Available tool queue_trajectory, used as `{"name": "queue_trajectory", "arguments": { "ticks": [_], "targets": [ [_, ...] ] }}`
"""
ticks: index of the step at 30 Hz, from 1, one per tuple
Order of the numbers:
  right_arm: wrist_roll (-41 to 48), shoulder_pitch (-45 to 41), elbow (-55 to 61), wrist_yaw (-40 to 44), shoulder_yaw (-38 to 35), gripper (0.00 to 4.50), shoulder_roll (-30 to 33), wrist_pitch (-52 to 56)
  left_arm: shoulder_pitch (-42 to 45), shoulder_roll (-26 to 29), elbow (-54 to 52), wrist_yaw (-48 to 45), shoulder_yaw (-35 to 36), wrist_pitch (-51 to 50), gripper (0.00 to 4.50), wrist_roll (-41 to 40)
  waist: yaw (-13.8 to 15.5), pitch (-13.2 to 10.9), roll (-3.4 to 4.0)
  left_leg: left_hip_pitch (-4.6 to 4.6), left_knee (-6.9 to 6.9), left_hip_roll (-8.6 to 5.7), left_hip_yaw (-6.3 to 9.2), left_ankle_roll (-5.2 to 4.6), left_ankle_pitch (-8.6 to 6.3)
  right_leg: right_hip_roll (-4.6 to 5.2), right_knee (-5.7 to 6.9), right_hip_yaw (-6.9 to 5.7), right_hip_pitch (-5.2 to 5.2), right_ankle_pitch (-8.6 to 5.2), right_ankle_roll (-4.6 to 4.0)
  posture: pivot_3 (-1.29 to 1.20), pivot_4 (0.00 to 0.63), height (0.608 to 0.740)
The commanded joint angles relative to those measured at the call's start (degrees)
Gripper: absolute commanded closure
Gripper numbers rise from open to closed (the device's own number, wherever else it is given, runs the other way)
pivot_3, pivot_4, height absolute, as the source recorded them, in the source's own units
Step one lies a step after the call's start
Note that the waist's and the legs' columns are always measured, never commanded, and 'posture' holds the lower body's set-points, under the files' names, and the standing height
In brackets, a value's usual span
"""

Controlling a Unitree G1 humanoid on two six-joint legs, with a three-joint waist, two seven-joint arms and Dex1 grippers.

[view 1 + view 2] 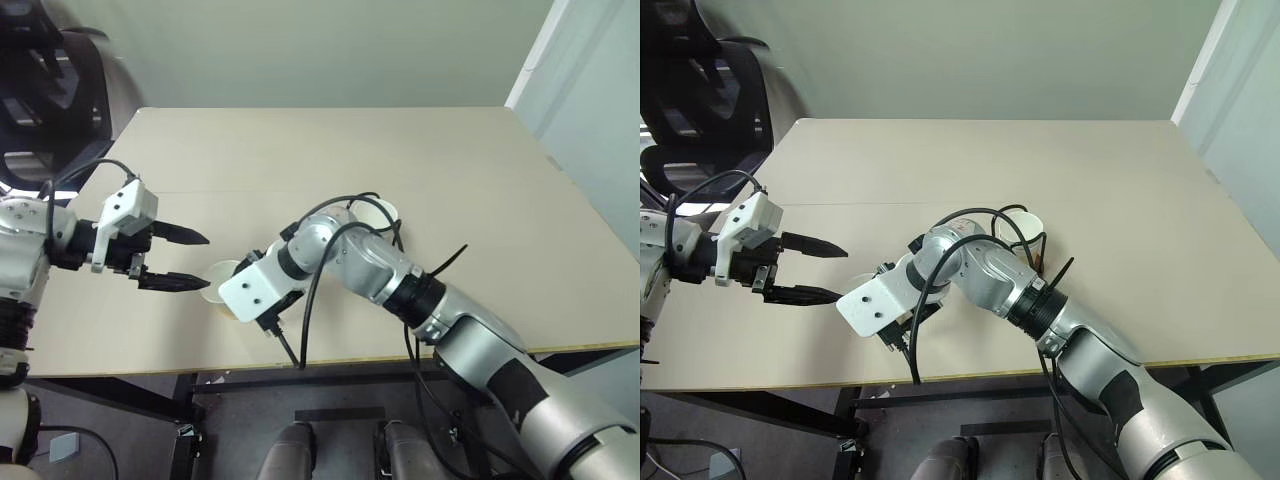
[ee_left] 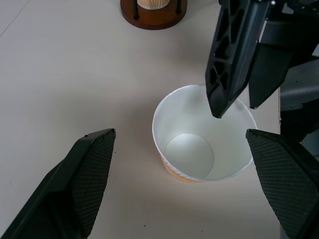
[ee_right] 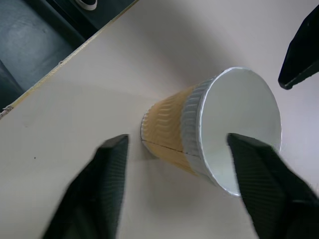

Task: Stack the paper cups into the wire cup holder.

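A paper cup [image 3: 209,134] stands between the right end effector's [image 3: 177,191] spread fingers, untouched; left end effector [image 1: 185,258] open.

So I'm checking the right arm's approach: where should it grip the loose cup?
Across the ribbed wall just below the rim of the cup, coming from above: it stands upright and mouth-up on the table, and the right gripper already straddles it.

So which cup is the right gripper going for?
The loose paper cup near the table's front edge, between the two grippers; the right gripper straddles it. Another cup already sits in the wire cup holder.
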State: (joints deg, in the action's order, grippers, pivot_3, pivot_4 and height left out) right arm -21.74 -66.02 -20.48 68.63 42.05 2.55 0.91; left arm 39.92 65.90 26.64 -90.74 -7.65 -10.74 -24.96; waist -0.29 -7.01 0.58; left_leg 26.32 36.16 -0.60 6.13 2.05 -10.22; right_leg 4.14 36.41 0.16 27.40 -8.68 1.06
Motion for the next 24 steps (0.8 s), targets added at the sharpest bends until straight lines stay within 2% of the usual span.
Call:
{"name": "queue_trajectory", "arguments": {
  "ticks": [1,5,6,17,24],
  "targets": [
    [-0.4,-0.4,0.3,-0.7,-0.1,2.76,-0.3,-1.1,0.7,0.5,-1.7,-1.8,0.4,-0.3,0.0,-1.0,0.0,0.0,0.0,0.0,0.0,0.0,0.0,0.0,0.0,0.0,0.0,0.0,0.0,0.0,0.0,0.0,0.15,0.74],
    [-0.9,-0.8,-0.8,-0.4,-0.2,4.26,0.4,-2.0,2.0,-0.1,-1.5,-1.8,-1.1,0.0,0.0,-1.0,0.0,0.0,0.0,0.0,0.0,0.01,0.0,0.01,0.0,0.0,0.0,0.0,0.0,0.0,0.0,0.0,0.15,0.74],
    [-1.0,-0.9,-1.1,-0.4,-0.2,4.46,0.6,-2.3,2.5,-0.2,-1.3,-1.8,-1.5,0.2,0.0,-1.0,0.0,0.0,0.0,0.0,0.0,0.01,0.0,0.01,0.0,0.0,0.0,0.0,-0.01,0.0,-0.01,0.0,0.15,0.74],
    [-1.4,-1.6,-2.4,-0.2,-1.4,4.46,2.7,-3.4,7.1,-1.9,1.3,-1.8,-6.4,1.7,0.0,-1.6,0.0,0.0,-0.01,0.0,0.0,0.1,0.0,0.05,-0.02,-0.04,-0.02,-0.03,0.0,0.04,-0.07,0.0,0.15,0.74],
    [1.6,-3.8,-0.6,2.9,-7.1,4.46,11.5,-2.8,7.2,-1.9,1.9,-1.8,-6.9,2.4,0.0,-2.0,0.2,0.0,-0.02,0.06,0.03,0.09,0.0,0.02,0.02,-0.04,-0.07,-0.04,-0.03,0.09,-0.14,0.0,0.15,0.74]
  ]
}}
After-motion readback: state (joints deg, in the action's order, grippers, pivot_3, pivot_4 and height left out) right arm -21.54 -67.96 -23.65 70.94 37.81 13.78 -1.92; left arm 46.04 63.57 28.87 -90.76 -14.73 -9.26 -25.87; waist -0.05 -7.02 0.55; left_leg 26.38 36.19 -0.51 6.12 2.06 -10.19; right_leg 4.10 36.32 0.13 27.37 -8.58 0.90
